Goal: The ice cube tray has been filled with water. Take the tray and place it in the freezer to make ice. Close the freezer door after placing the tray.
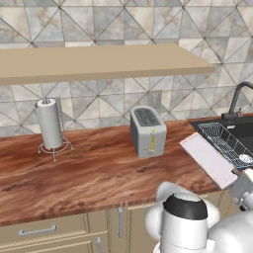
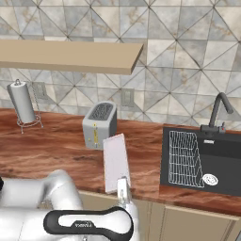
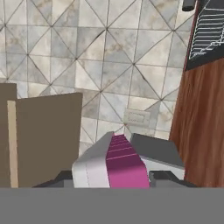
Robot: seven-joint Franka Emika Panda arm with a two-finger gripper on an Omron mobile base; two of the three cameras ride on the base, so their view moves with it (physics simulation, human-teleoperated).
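Right now we see the ice cube tray (image 2: pixel 116 161) tipped up over the wooden counter (image 1: pixel 89 168), its near end at the front edge, between the toaster (image 1: pixel 148 131) and the black sink (image 2: pixel 221 162) with its wire rack (image 2: pixel 184 158). Our gripper (image 2: pixel 123 186) sits at the tray's near end, and in the hand view the magenta underside of the tray (image 3: pixel 124 164) lies between the jaws, though we cannot tell whether they have clamped on it. Farther left a paper towel holder (image 1: pixel 51 124) stands under the wall shelf (image 1: pixel 99 62).
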